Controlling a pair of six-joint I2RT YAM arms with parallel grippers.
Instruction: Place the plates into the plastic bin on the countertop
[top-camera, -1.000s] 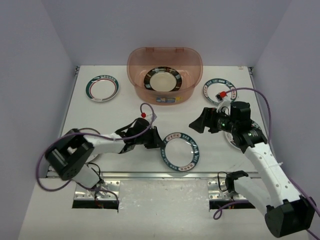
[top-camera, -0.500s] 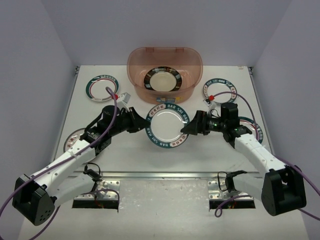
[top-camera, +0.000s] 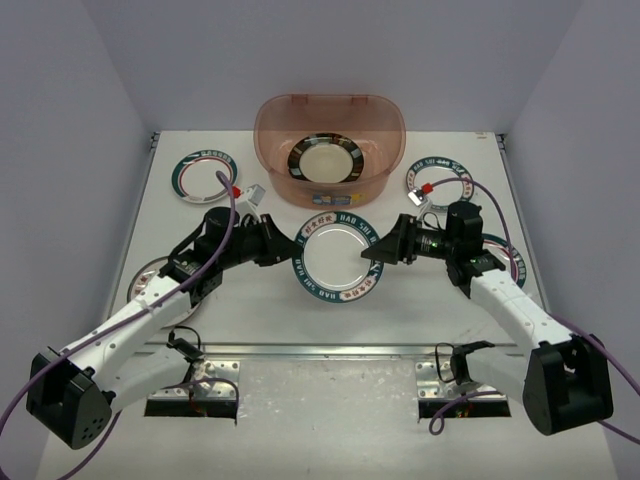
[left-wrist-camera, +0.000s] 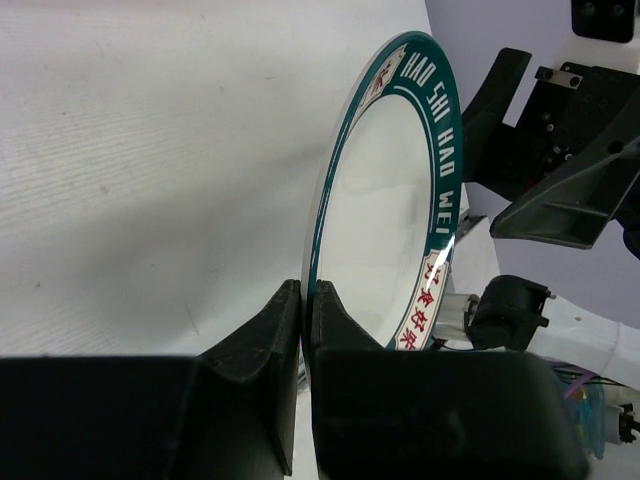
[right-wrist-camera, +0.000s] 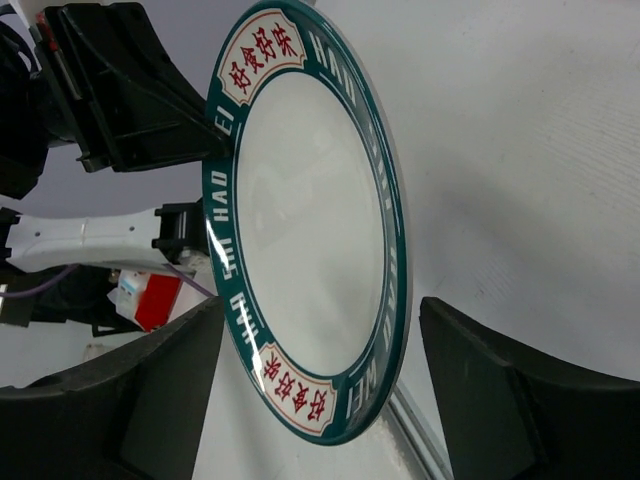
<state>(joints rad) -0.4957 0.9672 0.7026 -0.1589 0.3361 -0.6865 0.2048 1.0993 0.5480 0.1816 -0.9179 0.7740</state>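
Note:
A teal-rimmed white lettered plate hangs above the countertop in front of the plastic bin. My left gripper is shut on its left rim; the left wrist view shows both jaws pinching the plate's edge. My right gripper is open, its fingers straddling the plate's right rim without touching it, as seen in the right wrist view. The plate fills the middle of that view. A dark-rimmed cream plate lies in the bin.
Teal-rimmed plates lie at back left and back right. Another teal-rimmed plate lies partly under my right arm. A plate lies partly under my left arm. Grey walls enclose the table.
My left gripper has lifted the lettered plate from the front of the table to the middle. My right arm has swung in, its open jaws now around the plate's right rim.

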